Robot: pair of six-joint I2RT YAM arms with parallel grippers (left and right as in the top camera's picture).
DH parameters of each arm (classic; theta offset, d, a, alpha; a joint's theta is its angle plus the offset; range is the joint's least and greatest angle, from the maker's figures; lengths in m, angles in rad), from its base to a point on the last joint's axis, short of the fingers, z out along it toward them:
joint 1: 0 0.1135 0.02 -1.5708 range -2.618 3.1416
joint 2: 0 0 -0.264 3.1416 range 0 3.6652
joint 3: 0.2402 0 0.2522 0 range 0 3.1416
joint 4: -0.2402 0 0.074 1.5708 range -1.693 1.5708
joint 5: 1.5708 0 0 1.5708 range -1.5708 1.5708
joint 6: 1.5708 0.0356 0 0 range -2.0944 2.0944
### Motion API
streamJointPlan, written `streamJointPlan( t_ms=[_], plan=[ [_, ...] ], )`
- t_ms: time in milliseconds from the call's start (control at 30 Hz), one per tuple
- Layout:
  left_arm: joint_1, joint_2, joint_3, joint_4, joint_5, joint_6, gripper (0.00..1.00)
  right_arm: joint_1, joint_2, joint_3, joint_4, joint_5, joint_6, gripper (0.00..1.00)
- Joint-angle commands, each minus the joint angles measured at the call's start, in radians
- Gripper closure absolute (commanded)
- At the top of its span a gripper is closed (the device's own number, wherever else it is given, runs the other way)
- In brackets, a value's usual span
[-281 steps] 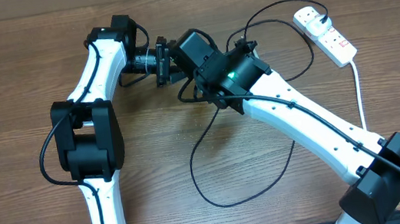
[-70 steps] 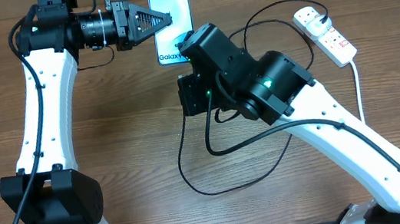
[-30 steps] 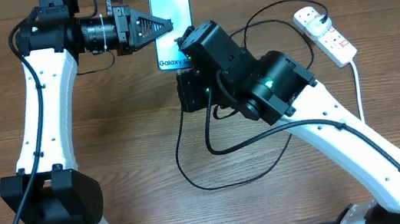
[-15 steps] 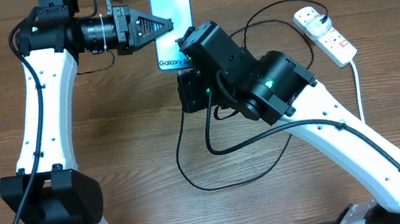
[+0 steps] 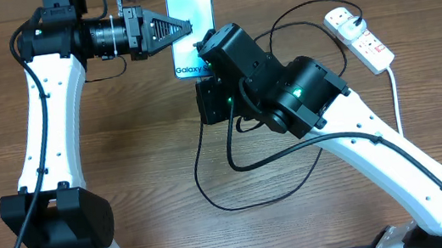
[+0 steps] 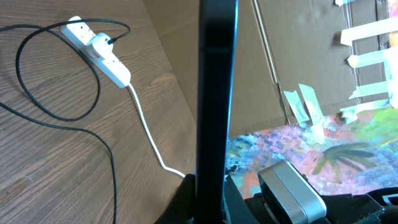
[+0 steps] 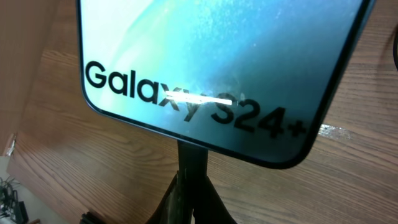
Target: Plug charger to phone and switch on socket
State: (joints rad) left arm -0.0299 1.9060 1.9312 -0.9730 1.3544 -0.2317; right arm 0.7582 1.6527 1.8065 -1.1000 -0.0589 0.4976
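Note:
The phone (image 5: 191,12), screen lit teal, is held face up above the table's far side, with my left gripper (image 5: 185,27) shut on its left long side. In the left wrist view the phone (image 6: 215,93) is a dark upright bar between the fingers (image 6: 186,202). My right gripper (image 7: 198,196) is shut on the charger's black connector tip (image 7: 191,160), which meets the phone's (image 7: 217,56) bottom edge below the "Galaxy" text. The charger cable (image 5: 213,195) loops over the table toward the socket (image 5: 361,37), where a white plug (image 5: 342,19) sits in it.
The socket's thick white cord (image 5: 396,105) runs down the right side of the table. The right arm's bulky wrist (image 5: 286,98) hangs over the table's middle. A cardboard wall (image 6: 298,56) stands behind the far edge.
The phone and the left gripper have risen well up from the table. The right arm has also risen and is now at the phone's lower end.

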Motion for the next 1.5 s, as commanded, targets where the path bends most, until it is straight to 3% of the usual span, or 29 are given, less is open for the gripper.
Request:
streamJointPlan(
  t_ms=[0,200,1467],
  plan=[
    [0.003,-0.004,0.008,0.004,0.043,0.027,0.96,-0.008,-0.020,0.027,0.006,0.010,0.003,0.96],
    [0.003,-0.004,0.008,0.001,-0.023,0.027,0.96,-0.008,-0.020,0.027,0.006,-0.013,0.003,0.96],
    [0.003,-0.004,0.008,-0.022,0.027,0.080,0.96,-0.008,-0.020,0.027,0.021,-0.002,0.002,0.96]
  ],
)
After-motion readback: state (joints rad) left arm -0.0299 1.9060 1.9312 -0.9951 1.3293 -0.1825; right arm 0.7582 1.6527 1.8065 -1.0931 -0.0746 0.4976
